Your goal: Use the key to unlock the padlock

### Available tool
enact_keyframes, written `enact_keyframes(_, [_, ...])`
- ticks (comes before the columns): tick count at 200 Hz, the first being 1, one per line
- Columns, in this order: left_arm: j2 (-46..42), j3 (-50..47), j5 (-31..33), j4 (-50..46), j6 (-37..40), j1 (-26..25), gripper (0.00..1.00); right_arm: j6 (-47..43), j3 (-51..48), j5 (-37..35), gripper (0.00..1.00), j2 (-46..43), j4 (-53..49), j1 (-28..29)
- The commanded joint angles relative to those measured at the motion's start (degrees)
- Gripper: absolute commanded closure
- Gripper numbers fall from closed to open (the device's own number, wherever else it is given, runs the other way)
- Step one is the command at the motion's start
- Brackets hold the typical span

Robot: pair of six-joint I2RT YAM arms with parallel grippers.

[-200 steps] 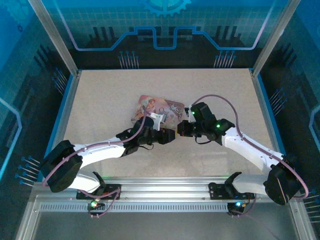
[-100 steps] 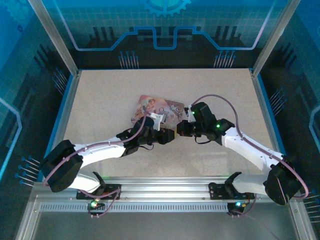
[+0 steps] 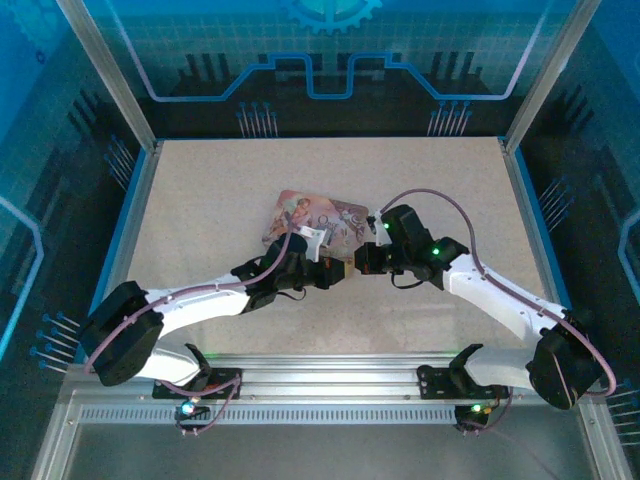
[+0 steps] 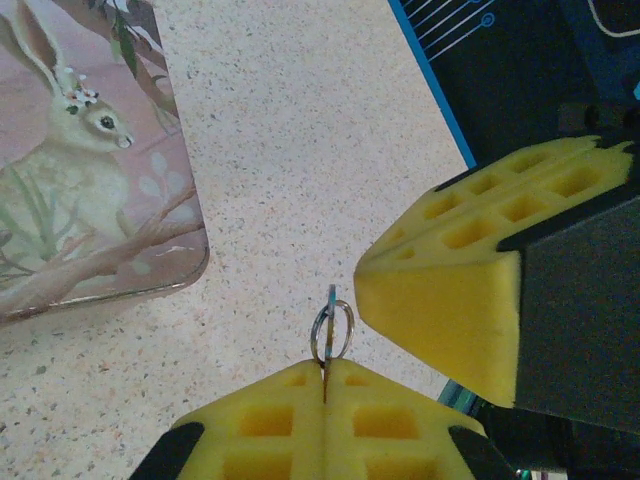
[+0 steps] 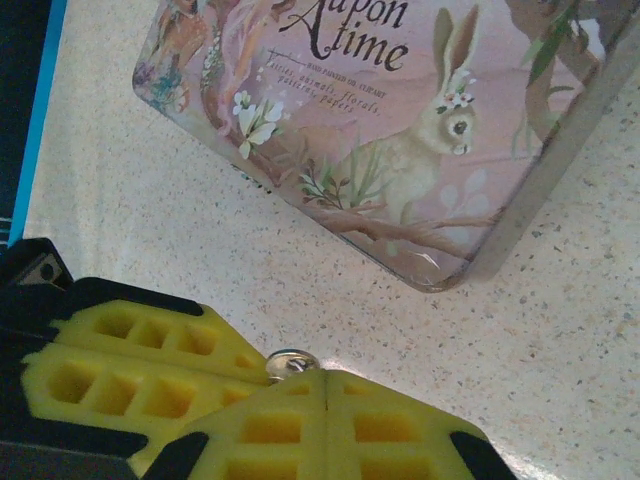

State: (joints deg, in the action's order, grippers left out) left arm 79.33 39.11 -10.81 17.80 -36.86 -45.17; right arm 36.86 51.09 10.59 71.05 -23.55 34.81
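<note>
The key (image 4: 330, 300), a thin silvery sliver seen edge-on, stands upright out of the left pincer (image 4: 325, 378), with a small wire ring (image 4: 345, 330) looped through it. That pincer's yellow foam pads (image 4: 250, 425) are pressed together on the key's lower part, leaving only the ring and a short tip free. Held this way, the key is stiff enough to be aimed.

Just beside it in the left wrist view is the blunt yellow tip of the right pincer (image 5: 322, 385), near the key but apart from it. In the right wrist view that pincer's own pads are also pressed flat together. A small rounded silvery bit (image 5: 290, 362) peeks out at their tip, just beside the left pincer's pad. That bit is probably the key's ring. The padlock's dark body is too hidden to make out. It is not between the right pads, which are pressed too close together for it.

From above, the two pincers meet tip to tip over the pale speckled surface (image 3: 200, 200). Just beyond them a pink tin (image 3: 300, 212) with a rabbit painted on its lid lies flat.

The work appears to be at the stage of passing the key between the pincers. The key tip must later find a tiny keyhole, and a slight misaim could make it slip.
</note>
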Motion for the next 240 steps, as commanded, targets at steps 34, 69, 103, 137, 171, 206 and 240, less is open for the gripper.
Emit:
enact_keyframes(34, [-2.96, 1.65, -3.48, -5.63, 3.81, 1.04, 1.0, -9.1, -1.43, 0.5, 1.0, -2.97, -0.35, -1.58])
enact_keyframes(69, [-3.34, 1.72, -4.22, -5.84, 4.91, 1.29, 1.0, -10.91, -5.14, 8.28, 0.83, -5.54, 4.81, -4.23])
enact_keyframes(103, [-5.09, 2.72, -10.05, -7.38, 9.43, 2.37, 1.0, -18.89, -7.67, 22.83, 0.64, -8.95, 7.14, -9.63])
enact_keyframes(137, [-7.05, 5.17, -13.86, -14.57, 17.78, 2.62, 1.0, -25.73, -8.65, 34.93, 0.51, -11.09, 5.6, -15.99])
enact_keyframes(171, [-7.79, 7.98, -17.66, -20.53, 24.23, 2.67, 1.0, -31.75, -7.1, 41.85, 0.5, -8.56, 2.64, -15.74])
enact_keyframes(206, [-8.55, 8.99, -19.71, -22.87, 27.67, 3.17, 1.0, -35.53, -5.58, 44.88, 0.51, -4.92, 0.97, -14.48])
enact_keyframes(240, [-8.34, 9.06, -21.07, -22.72, 27.79, 3.44, 1.0, -35.29, -5.36, 44.82, 0.54, -3.05, 2.59, -12.72])
